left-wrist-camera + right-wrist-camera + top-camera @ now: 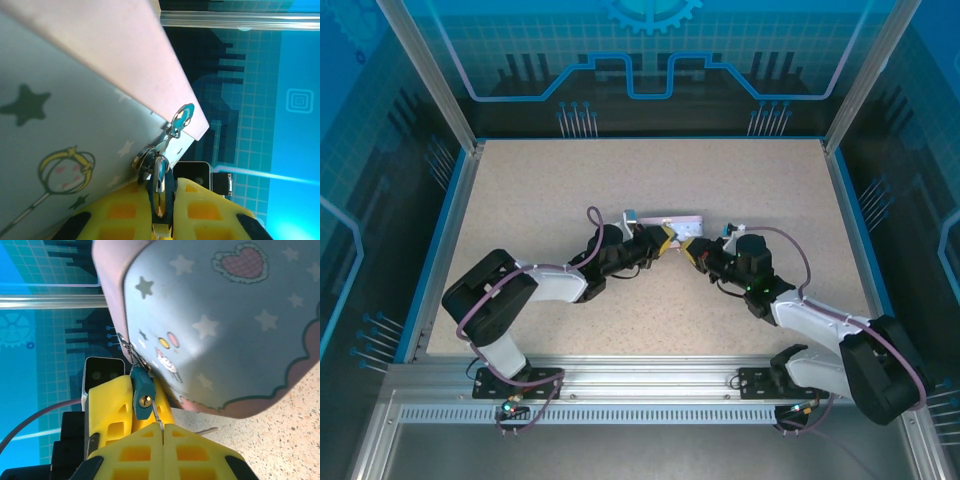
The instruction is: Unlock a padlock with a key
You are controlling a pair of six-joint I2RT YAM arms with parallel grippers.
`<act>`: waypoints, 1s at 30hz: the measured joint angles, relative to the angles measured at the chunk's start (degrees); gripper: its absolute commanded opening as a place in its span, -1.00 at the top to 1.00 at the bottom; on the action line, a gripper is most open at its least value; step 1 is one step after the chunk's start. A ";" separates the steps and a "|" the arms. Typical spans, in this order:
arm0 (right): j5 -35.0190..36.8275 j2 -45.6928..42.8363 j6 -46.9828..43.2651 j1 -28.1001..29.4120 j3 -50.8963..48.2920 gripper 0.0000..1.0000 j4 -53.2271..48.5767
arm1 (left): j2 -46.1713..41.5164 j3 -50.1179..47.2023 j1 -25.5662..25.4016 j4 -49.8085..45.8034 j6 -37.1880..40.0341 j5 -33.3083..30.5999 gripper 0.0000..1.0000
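The padlock (141,390) is a small teal block with a brass keyhole. Its silver shackle hangs from the hasp of a pale blue cartoon tin (225,330). My left gripper (162,189) is shut on the padlock (160,175), its yellow fingers (107,410) on either side of the body. My right gripper (163,426) is shut on the key (156,415), a thin metal blade whose tip rests at the keyhole's right edge. How far it is in I cannot tell. From above, the left gripper (667,238) and right gripper (692,250) meet at the tin's (682,222) near side.
The tin stands mid-table on the speckled beige tabletop (650,180). Aluminium frame posts and blue printed walls enclose the table on three sides. Open tabletop lies behind and to both sides of the tin.
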 measured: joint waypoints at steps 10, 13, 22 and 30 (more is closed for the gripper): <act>-0.02 0.07 0.00 -0.17 0.00 1.00 0.17 | 0.00 0.20 0.00 0.00 0.00 0.00 1.00; -0.02 0.02 0.00 -0.17 0.00 1.00 0.15 | 0.02 0.20 0.00 0.00 0.02 0.00 1.00; -0.02 -0.37 -0.02 -0.17 0.04 1.00 0.11 | 0.61 0.22 0.00 0.04 0.02 0.00 1.00; -0.04 0.98 -0.02 -0.17 1.11 1.00 0.24 | 0.74 0.68 0.31 0.02 0.02 -0.02 1.00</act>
